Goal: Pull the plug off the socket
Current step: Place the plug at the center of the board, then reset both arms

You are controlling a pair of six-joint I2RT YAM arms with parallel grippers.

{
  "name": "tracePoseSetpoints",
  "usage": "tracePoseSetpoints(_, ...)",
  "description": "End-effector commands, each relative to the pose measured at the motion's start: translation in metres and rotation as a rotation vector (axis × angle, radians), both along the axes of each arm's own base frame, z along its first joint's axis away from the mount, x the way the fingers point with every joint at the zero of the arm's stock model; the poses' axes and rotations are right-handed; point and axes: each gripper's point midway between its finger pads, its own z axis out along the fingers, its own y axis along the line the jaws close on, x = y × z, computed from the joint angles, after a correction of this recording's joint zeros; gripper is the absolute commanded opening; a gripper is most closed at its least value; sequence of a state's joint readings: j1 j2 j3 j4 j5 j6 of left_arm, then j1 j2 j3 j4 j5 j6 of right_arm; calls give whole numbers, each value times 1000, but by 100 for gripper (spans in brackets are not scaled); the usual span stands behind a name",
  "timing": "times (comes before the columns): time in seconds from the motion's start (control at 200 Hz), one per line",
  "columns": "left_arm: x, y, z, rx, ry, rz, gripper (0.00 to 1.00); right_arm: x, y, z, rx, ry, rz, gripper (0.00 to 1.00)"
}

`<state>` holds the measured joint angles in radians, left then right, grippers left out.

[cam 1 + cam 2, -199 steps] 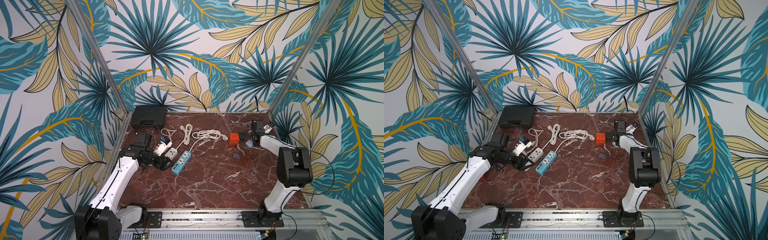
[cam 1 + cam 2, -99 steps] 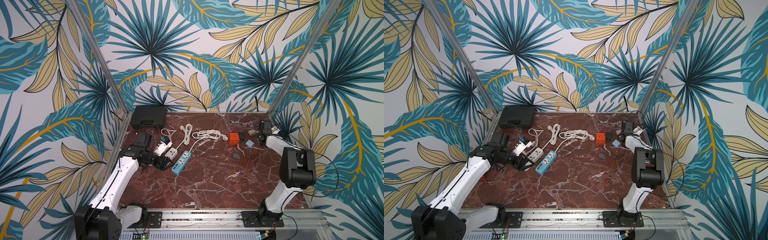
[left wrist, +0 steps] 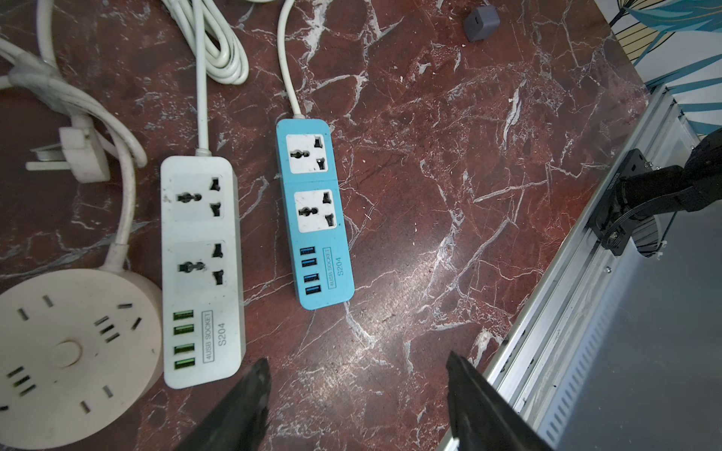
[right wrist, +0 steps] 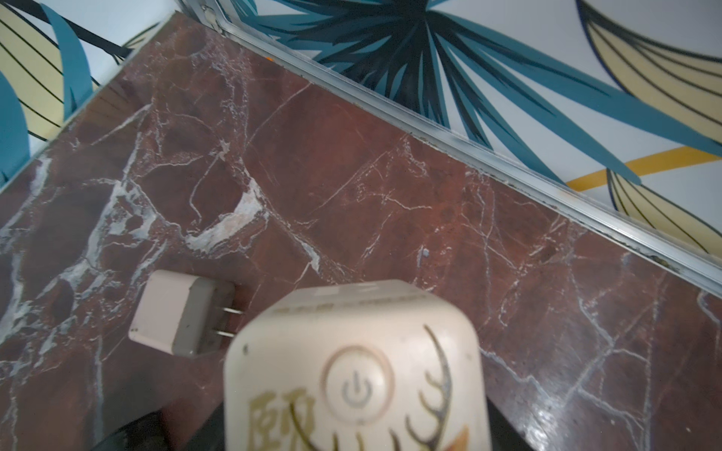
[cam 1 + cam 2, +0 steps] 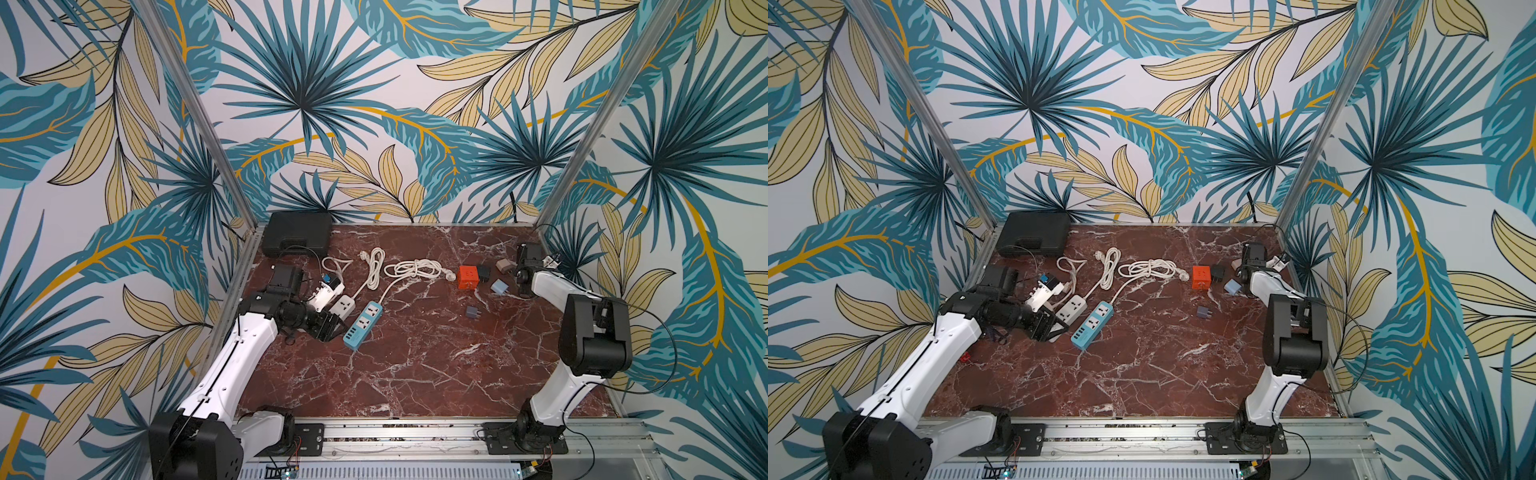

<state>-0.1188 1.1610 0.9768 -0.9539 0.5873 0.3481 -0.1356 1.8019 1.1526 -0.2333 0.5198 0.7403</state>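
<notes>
Since 1 second ago the right arm (image 5: pixel 590 328) has swung away from the orange cube (image 5: pixel 467 277) toward the 2 o'clock corner of the marble table (image 5: pixel 415 353); the left arm (image 5: pixel 249 345) has not budged. The right gripper (image 5: pixel 540 264) looks clamped on the cream cube socket (image 4: pixel 351 371). The plug (image 4: pixel 183 318), a pale pink 2-pin block, lies loose on the marble at 2 o'clock, just beside the cube socket but apart from it, so I judge the pull itself done. The left gripper (image 3: pixel 357 382) hangs open and empty at 9 o'clock, near the end of the white strip (image 3: pixel 199 269).

The plug looks light, rigid and smooth-sided. I'd take it across its flat flanks, never by the thin prongs, which could bend.

Only the right wrist view shows me the bare prongs and the socket's power button; in both top views the plug (image 5: pixel 505 265) is a beige speck. Only the left wrist view shows that the white strip, the blue strip (image 3: pixel 314 214) and the round socket (image 3: pixel 74 351) all sit empty.
</notes>
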Motion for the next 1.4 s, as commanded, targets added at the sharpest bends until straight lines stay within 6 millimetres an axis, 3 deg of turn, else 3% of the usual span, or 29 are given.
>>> tracePoseSetpoints(0.0, -5, -1, -4, -14, 1, -9, 73, -5, -1, 0, -15, 32, -26, 59)
tracePoseSetpoints(0.316, -6, -1, -3, -14, -3, -8, 73, -9, 0, -3, 6, 60, -31, 77)
tracePoseSetpoints(0.386, -6, -1, -3, -15, -3, -9, 73, -10, 1, -4, 12, 71, -31, 92)
tracePoseSetpoints(0.621, -6, -1, -3, -15, -4, -9, 73, -12, 5, 7, 25, 41, -15, 93)
tracePoseSetpoints(0.726, -5, -1, -3, -14, -2, -9, 73, -12, 14, 11, 60, 15, 19, 99)
tracePoseSetpoints(0.871, -5, -1, -4, -13, 0, -7, 73, -12, 40, 22, 76, -20, 119, 100)
tracePoseSetpoints(1.147, -4, -1, -5, -11, 2, -2, 73, -39, 85, 42, 153, -92, 298, 95)
tracePoseSetpoints(1.242, -3, -1, -6, -12, 9, -2, 73, -46, 97, 38, 202, -98, 350, 91)
tracePoseSetpoints(1.307, -3, -1, -7, -11, 9, -2, 73, -48, 105, 35, 235, -111, 376, 82)
tracePoseSetpoints(1.397, -2, -1, -7, -8, 9, -1, 73, -42, 111, 32, 271, -153, 392, 80)
